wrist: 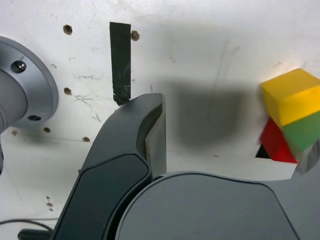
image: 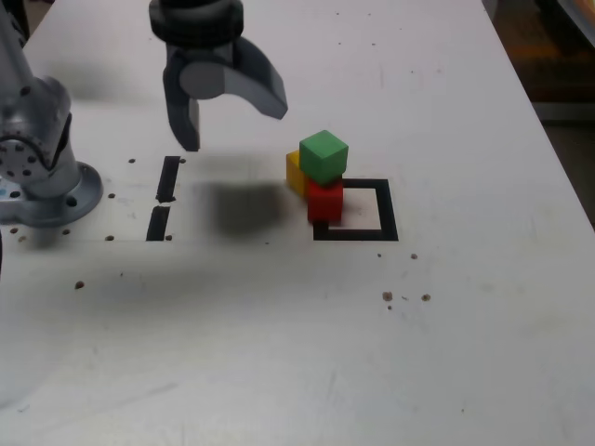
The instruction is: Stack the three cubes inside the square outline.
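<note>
**Desk:** What does the end effector point(image: 231, 116) show?

**Operator:** I see its jaws spread wide and empty, hanging above the worktop point(image: 279, 353) toward the exterior view's left of the cubes, well clear of them. I judge it sits there so the stack is left undisturbed.

**Desk:** And the cubes?

**Operator:** The green cube point(image: 323, 154) rides on the red cube point(image: 324, 199), turned a little askew. The yellow cube point(image: 297, 173) stands on the worktop just behind and toward the exterior view's left of them, touching or nearly so; I cannot tell which. It is not on the stack.

**Desk:** Inside the square outline point(image: 381, 217)?

**Operator:** Only partly. The red cube straddles the outline's near-left corner, on the tape rather than in the white centre, which holds nothing. The yellow one looks outside the frame.

**Desk:** Anything else?

**Operator:** Two short tape strips point(image: 164, 197) below the end effector, and the arm's base point(image: 42, 181) at the exterior view's left edge. I judge the task unfinished: two stacked, one waiting.
</note>
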Motion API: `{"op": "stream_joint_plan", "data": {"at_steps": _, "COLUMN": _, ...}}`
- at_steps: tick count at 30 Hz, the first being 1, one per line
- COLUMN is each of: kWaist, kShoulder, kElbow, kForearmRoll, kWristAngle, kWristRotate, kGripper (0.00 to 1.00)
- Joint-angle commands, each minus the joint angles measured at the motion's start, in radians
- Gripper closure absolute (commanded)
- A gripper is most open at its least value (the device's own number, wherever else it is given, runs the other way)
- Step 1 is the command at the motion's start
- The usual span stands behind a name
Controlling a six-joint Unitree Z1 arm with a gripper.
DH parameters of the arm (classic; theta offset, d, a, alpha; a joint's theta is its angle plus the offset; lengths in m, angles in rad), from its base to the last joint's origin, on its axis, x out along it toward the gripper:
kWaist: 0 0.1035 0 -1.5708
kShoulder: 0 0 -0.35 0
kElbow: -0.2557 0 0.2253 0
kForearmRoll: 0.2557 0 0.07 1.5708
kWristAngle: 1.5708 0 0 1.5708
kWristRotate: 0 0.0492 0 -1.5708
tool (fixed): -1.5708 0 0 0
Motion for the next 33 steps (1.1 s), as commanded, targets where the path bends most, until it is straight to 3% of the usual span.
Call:
{"op": "stream_joint_plan", "data": {"at_steps": 1, "kWaist": 0.002, "kShoulder": 0.012, "kElbow": -0.039, "kForearmRoll": 0.015, "kWristAngle": -0.001, "kWristRotate": 0.0, "kGripper": 0.0}}
{"op": "stream_joint_plan", "data": {"at_steps": 11, "kWaist": 0.002, "kShoulder": 0.085, "kElbow": -0.213, "kForearmRoll": 0.092, "kWristAngle": -0.015, "kWristRotate": 0.0, "kGripper": 0.01}}
{"op": "stream_joint_plan", "data": {"at_steps": 33, "kWaist": 0.002, "kShoulder": 0.303, "kElbow": -0.342, "kForearmRoll": 0.077, "kWristAngle": -0.068, "kWristRotate": 0.0, "kGripper": 0.03}}
